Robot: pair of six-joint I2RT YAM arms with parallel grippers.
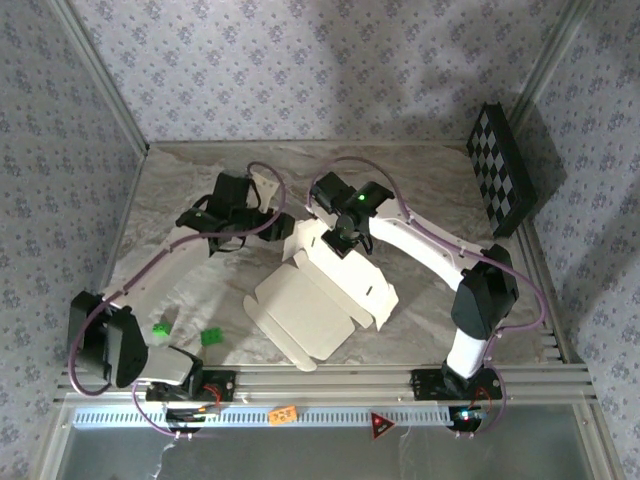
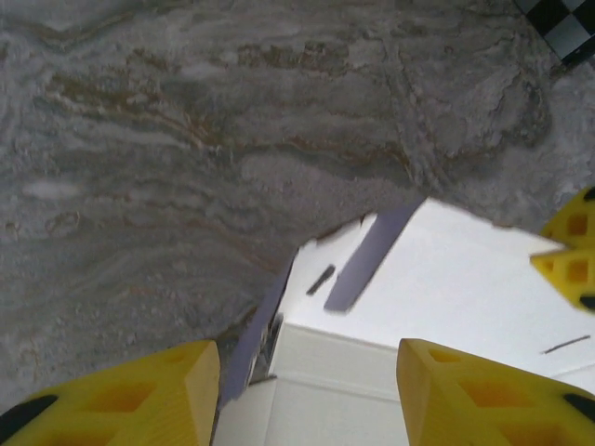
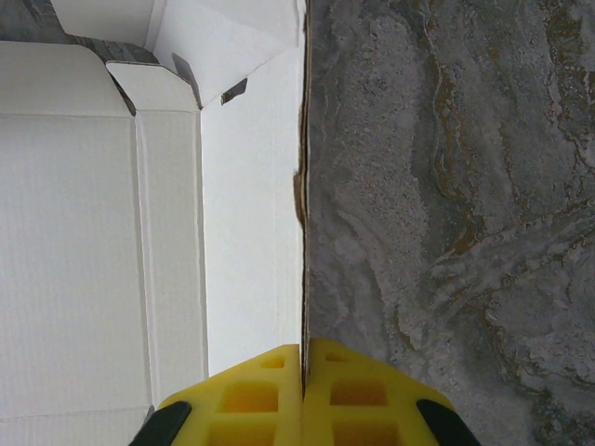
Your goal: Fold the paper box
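Honestly, I'd guess you're sitting somewhere around the early-to-middle part of this one. The cream-white thin-card paper box (image 1: 315, 300) is lying in the middle of the grey marbled tabletop (image 1: 420, 190), and it's only just starting to look like a box. From the right wrist camera, one long wall is standing upright along the edge of the floor panel (image 3: 93, 232), and a corner flap at the far end is leaning inward. In the overhead view the big panel on the near-left side is lying flat and wide open. So the remaining walls, the tucking-in and the closing all seem to be waiting for you.

Your right pincer (image 3: 304, 358) is pressing its yellow fingers together on the top edge of that upright wall, with the card caught edge-on between them. The box floor is spreading out to one side and bare tabletop (image 3: 446, 186) to the other.

Your left pincer (image 2: 307, 358) is hanging with its yellow fingers apart, gripping nothing as far as I can see. The far-left corner of the box (image 2: 465, 279) is sitting just ahead of and below it, showing a strip of pale lavender outer face. In the overhead shot it's hovering (image 1: 262, 205) just beside that far-left end.
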